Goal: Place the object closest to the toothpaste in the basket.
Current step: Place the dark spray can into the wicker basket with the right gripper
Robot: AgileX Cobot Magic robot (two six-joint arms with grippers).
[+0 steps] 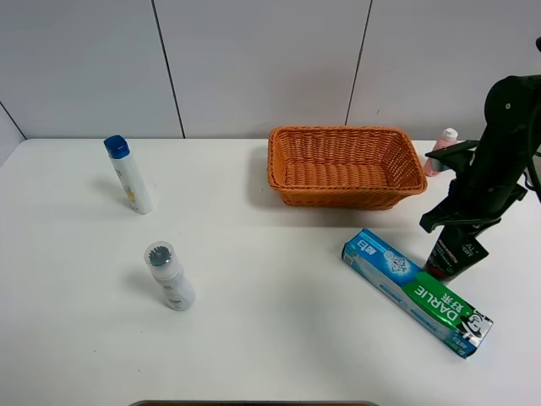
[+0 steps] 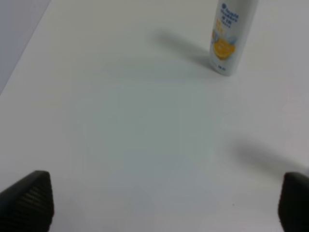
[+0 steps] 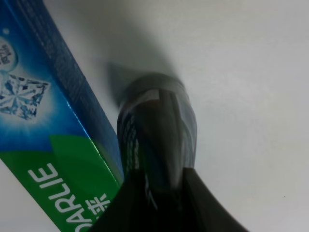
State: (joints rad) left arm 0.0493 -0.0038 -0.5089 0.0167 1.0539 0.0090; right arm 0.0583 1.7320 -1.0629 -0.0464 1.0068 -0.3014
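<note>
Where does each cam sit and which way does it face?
Exterior high: mounted high, facing down across the table to the wall; right arm shows.
Left wrist: arm-mounted, facing the table and a white bottle; left gripper shows, open.
Right wrist: arm-mounted, close over the dark tube beside the Darlie toothpaste box; right gripper grips it.
Shared: exterior high and right wrist both show tube and box.

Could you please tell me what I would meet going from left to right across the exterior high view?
Blue-capped white bottle → white bottle with a ribbed clear cap → orange wicker basket → black tube.
</note>
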